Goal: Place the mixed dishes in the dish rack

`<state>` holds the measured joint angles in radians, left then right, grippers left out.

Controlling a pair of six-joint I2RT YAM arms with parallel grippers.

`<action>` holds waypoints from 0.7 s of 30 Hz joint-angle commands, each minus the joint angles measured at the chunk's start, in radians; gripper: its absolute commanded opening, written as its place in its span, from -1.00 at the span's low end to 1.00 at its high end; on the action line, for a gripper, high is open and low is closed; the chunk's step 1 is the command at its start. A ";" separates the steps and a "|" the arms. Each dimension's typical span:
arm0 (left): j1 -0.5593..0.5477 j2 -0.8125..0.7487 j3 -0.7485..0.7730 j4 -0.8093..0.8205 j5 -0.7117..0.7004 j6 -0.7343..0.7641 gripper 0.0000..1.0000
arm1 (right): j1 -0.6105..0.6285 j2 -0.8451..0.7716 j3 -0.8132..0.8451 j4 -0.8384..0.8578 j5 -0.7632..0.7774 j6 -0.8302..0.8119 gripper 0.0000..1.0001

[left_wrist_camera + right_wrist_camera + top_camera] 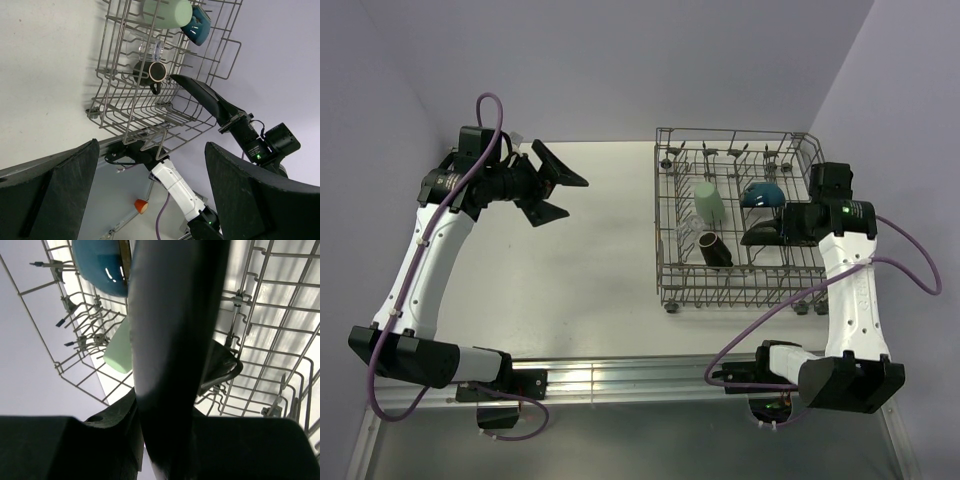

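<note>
Near edge: both arm bases sit on a metal rail [620, 375] along the table [580, 280]; purple cables loop off each arm

Right gripper [775, 232]: reaches over the right half of the dish rack [661, 240]; its fingers are clamped on the square black plate [200, 92]; in the right wrist view the plate's dark edge runs up between the two finger blocks

Plate: held on edge and tilted, inside the rack's outline on its right side; whether it touches the wires or tines cannot be told

Rack: grey wire, upright tines, standing on the right half of the table; a small wheel shows at its near left corner

Brown mug [152, 74]: lying on its side in the near left part of the rack; its mouth faces the left wrist camera, handle below

Clear glass [150, 47]: in the rack just beyond the mug, between mug and cup

Pale green cup [709, 201]: on its side, further back in the left half

Bowl [760, 193]: teal outside, tipped among the tines to the right of the cup, just beyond the plate

Left gripper [576, 197]: far left, above bare table, well apart from the rack; fingers spread wide, nothing between them
</note>
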<state>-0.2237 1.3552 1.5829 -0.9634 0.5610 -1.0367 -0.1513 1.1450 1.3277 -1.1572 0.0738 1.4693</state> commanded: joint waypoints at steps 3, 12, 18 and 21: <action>0.004 0.001 0.009 0.014 0.019 0.021 0.86 | -0.004 -0.056 -0.019 0.120 0.058 0.026 -1.00; 0.004 0.010 0.009 0.014 0.020 0.023 0.85 | -0.004 -0.039 -0.087 0.160 0.072 0.049 -1.00; 0.004 0.012 0.005 0.020 0.022 0.018 0.85 | -0.004 0.025 -0.099 0.174 0.090 0.036 -1.00; 0.004 0.009 -0.001 0.022 0.019 0.015 0.85 | -0.004 0.051 -0.104 0.182 0.095 0.026 -0.88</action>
<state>-0.2237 1.3689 1.5822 -0.9634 0.5610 -1.0363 -0.1513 1.1942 1.2167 -1.0641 0.1162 1.4944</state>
